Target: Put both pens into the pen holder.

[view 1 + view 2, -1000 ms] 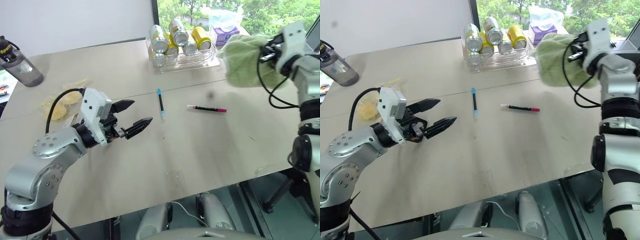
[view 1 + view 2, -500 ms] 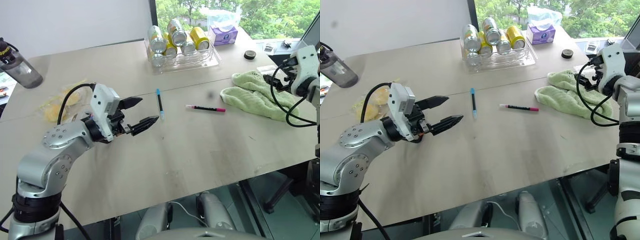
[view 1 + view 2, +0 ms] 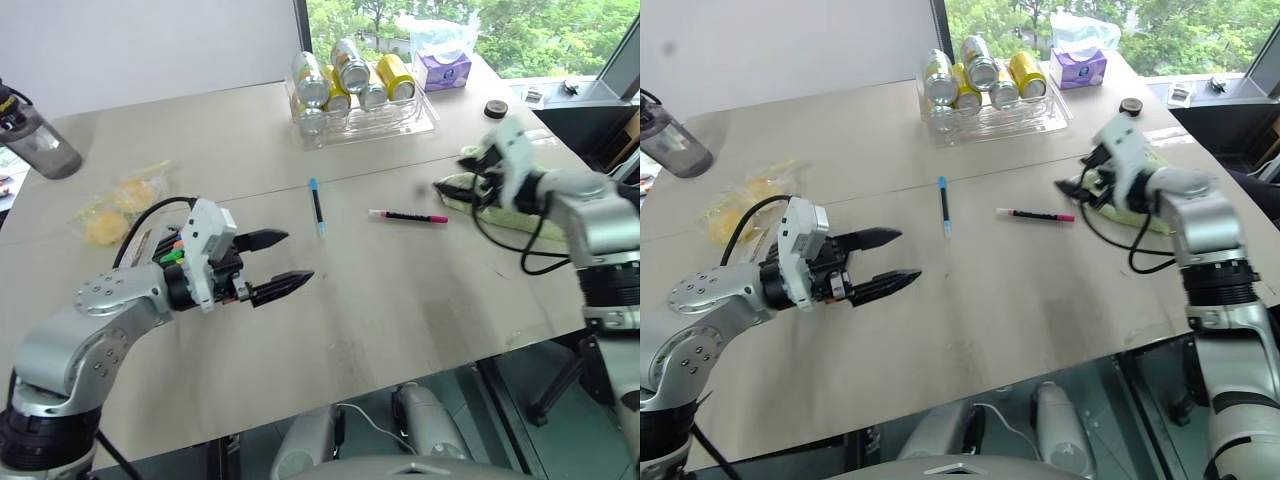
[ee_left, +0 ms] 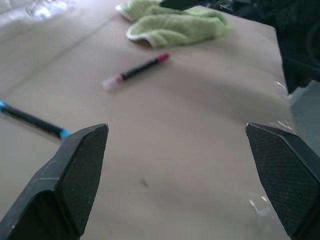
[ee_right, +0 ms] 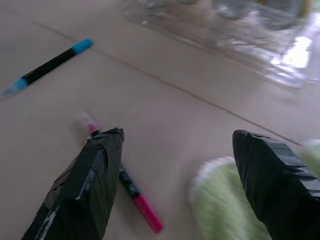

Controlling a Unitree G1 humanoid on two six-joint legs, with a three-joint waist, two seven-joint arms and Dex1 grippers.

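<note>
The blue-capped dark pen [image 3: 317,205] lies mid-table, and the pink pen [image 3: 410,216] lies to its right. My right gripper [image 3: 455,178] hovers open just right of the pink pen's pink end, over the near end of a green towel [image 3: 520,205]. In the right wrist view its left finger is over the pink pen [image 5: 142,205]. My left gripper [image 3: 290,258] is open and empty, low over the table left of both pens. The pen holder [image 3: 162,250], with green and orange markers showing, sits mostly hidden behind the left gripper's wrist.
A clear tray [image 3: 400,125] of cans stands at the back. Behind it is a purple tissue pack [image 3: 445,65], with a small black disc [image 3: 495,108] to the right. A water bottle [image 3: 35,125] and a yellow snack bag [image 3: 115,210] lie at the left.
The right gripper let go of the green towel, which now lies on the table, then swung down and left to the pink pen. The left gripper sank and drew back slightly.
</note>
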